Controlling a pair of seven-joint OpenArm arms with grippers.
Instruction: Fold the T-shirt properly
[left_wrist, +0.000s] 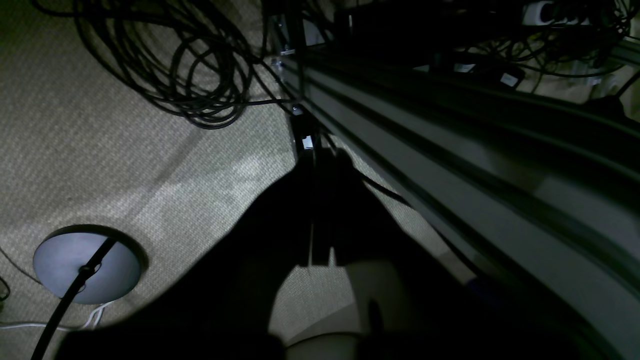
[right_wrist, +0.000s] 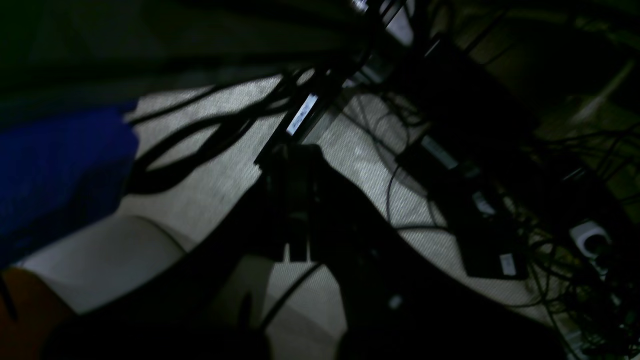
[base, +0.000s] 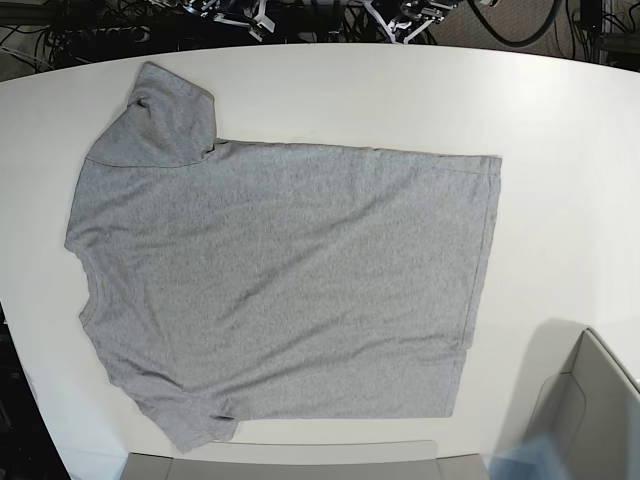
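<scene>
Lying flat and plain side up, the T-shirt fills the centre-left of the table. Both grippers, left and right, hang over carpet, jaws together, empty.

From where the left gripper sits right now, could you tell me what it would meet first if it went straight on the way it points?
Most likely the carpeted floor: the shut left gripper points down beside the frame rail, with nothing visibly between, though depth is unclear in this dark view.

No legible text or labels anywhere.
</scene>
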